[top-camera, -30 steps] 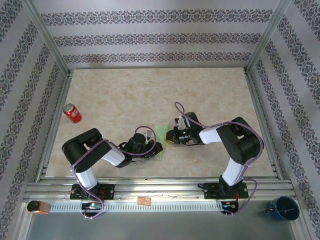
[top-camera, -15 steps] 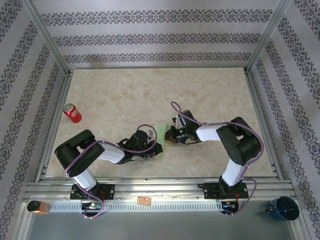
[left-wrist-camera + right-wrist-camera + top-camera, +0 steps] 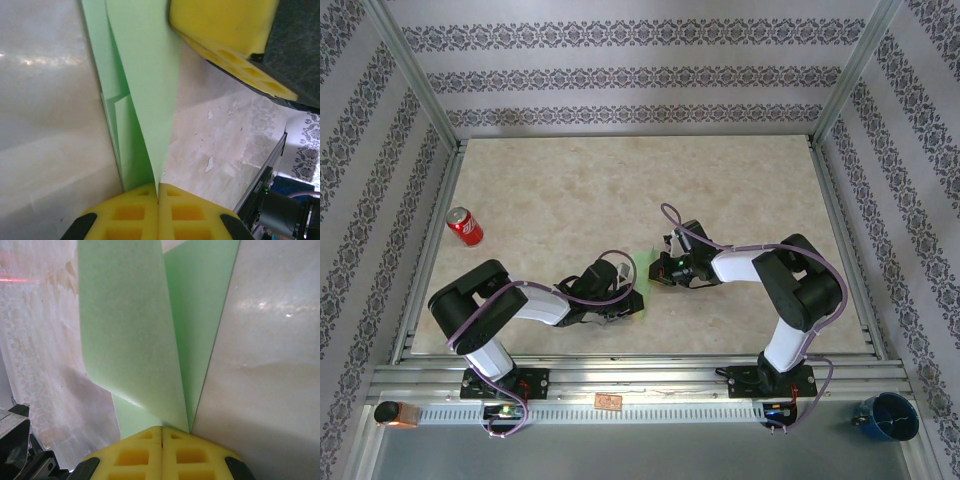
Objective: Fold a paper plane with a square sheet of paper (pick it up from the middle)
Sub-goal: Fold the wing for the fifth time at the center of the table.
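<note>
Yellow fingers at bottom centre, pressed together, pinching the folded green paper at its lower tip. Paper fans up to the top edge — left flap curls over. Pale marbled surface on both sides.

Beige marbled tabletop lies broad under bright, even light; soft glare streaks across it up close; walls all round in pale wallpaper with dark floral bands; silver metal posts at the corners; slotted rail along the near edge.

Left claw — tighter now, perhaps lower
</note>
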